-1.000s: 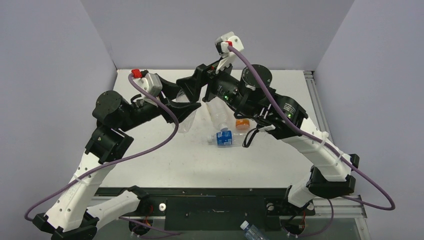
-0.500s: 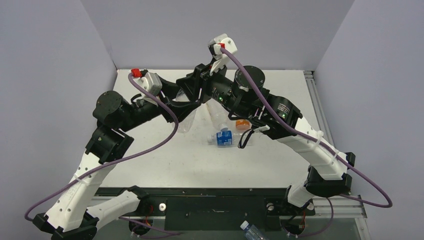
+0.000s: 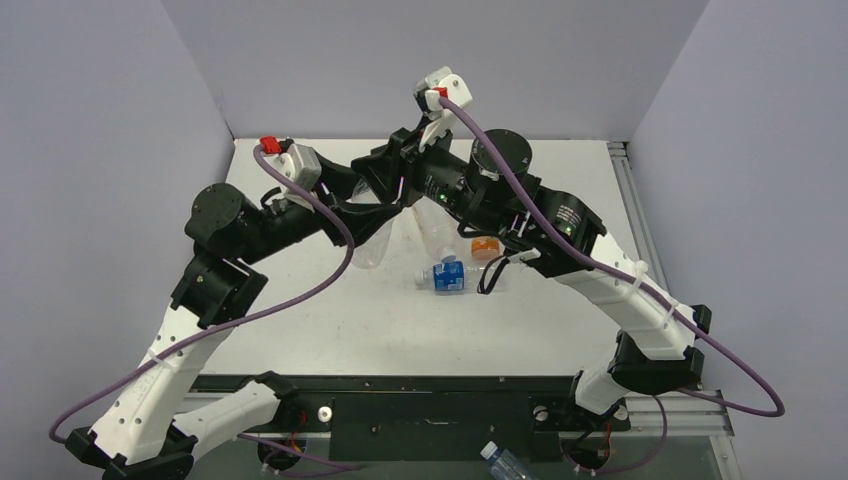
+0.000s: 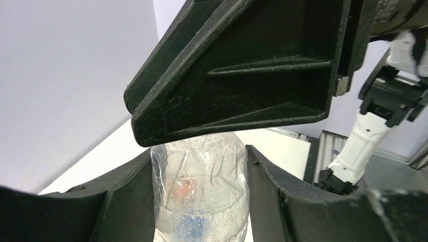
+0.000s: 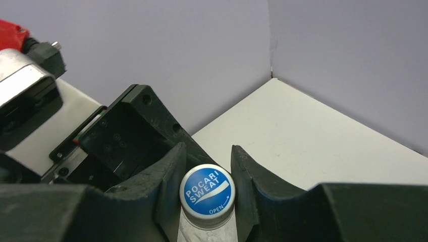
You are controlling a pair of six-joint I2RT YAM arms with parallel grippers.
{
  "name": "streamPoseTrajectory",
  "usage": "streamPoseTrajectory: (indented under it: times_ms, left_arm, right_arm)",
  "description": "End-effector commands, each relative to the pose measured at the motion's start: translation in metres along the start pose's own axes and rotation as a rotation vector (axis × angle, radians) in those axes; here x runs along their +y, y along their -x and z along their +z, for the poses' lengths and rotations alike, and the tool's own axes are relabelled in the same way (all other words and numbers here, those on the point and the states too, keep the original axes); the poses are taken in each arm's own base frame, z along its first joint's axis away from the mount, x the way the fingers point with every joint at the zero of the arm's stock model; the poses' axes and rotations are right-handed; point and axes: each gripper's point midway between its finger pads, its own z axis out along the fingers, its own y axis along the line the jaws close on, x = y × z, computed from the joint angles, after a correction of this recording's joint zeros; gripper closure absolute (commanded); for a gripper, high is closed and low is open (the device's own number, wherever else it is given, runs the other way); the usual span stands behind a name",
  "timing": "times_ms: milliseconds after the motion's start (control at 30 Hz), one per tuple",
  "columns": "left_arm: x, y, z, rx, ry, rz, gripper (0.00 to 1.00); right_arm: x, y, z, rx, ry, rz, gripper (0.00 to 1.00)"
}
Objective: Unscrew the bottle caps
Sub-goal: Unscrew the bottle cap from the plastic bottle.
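Blue cap (image 5: 207, 190), one, in right gripper (image 5: 208, 177); one bottle (image 4: 199, 171) in left gripper (image 4: 200, 204).

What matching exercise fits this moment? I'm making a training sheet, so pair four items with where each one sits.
Items:
1. blue-topped cap
2. clear bottle
3. blue-labelled bottle
4. orange item

Places:
a. held in the left gripper
b. partly hidden by the right arm
c. pinched in the right gripper
d. lying on its side on the table, in the open

Pairs: 1-c, 2-a, 3-d, 4-b
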Motion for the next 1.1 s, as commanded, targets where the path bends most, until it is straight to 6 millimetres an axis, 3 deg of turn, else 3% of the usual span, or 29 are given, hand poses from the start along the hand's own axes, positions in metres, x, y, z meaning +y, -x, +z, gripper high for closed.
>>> streamPoseTrajectory:
  times_ms: [0, 33, 67, 100, 133, 167, 367, 600, 767, 800, 833, 867, 933, 1033, 1067]
  left_arm:
    - [-0.024, 0.015, -0.002, -0.036, -0.103, -0.066, 1.0]
    - [-0.035, 0.02, -0.003, -0.039, -0.155, -0.098, 1.0]
    - [-0.042, 0.024, -0.004, -0.041, -0.19, -0.115, 1.0]
    - [-0.056, 0.03, -0.007, -0.036, -0.265, -0.145, 1.0]
    - [-0.065, 0.038, -0.01, -0.039, -0.306, -0.174, 1.0]
    - [-0.074, 0.038, -0.012, -0.022, -0.361, -0.188, 1.0]
    - [-0.102, 0.054, -0.026, -0.007, -0.492, -0.215, 1.0]
    - [-0.12, 0.075, -0.036, -0.034, -0.577, -0.181, 1.0]
    - [-0.121, 0.071, -0.035, -0.031, -0.587, -0.171, 1.0]
    - [-0.117, 0.07, -0.033, -0.037, -0.569, -0.163, 1.0]
    - [-0.113, 0.065, -0.03, -0.034, -0.55, -0.156, 1.0]
    - [-0.107, 0.065, -0.027, -0.049, -0.51, -0.155, 1.0]
    - [-0.092, 0.059, -0.019, -0.061, -0.425, -0.138, 1.0]
    - [-0.057, 0.044, -0.007, -0.063, -0.236, -0.097, 1.0]
    - [-0.051, 0.042, -0.005, -0.063, -0.205, -0.09, 1.0]
  right_arm:
    - [0.026, 0.033, -0.02, -0.079, 0.232, -0.019, 1.0]
    - [0.047, 0.044, -0.033, -0.112, 0.376, -0.018, 1.0]
    - [0.046, 0.038, -0.037, -0.099, 0.421, 0.006, 1.0]
    - [0.064, 0.048, -0.049, -0.142, 0.55, 0.002, 1.0]
    - [0.064, 0.041, -0.052, -0.124, 0.592, 0.036, 1.0]
    - [0.079, 0.049, -0.065, -0.154, 0.703, 0.041, 1.0]
    - [0.111, 0.043, -0.093, -0.134, 0.957, 0.028, 1.0]
    - [0.122, 0.035, -0.11, -0.113, 1.094, -0.011, 1.0]
    - [0.104, 0.039, -0.101, -0.119, 1.019, 0.009, 0.99]
    - [0.094, 0.039, -0.089, -0.113, 0.937, 0.036, 0.85]
    - [0.083, 0.045, -0.085, -0.139, 0.86, 0.015, 0.77]
    - [0.063, 0.041, -0.069, -0.131, 0.716, 0.015, 0.56]
    - [0.034, 0.045, -0.058, -0.141, 0.508, 0.018, 0.27]
    - [-0.002, 0.044, -0.049, -0.137, 0.26, 0.037, 0.21]
    - [-0.002, 0.048, -0.051, -0.145, 0.231, 0.031, 0.2]
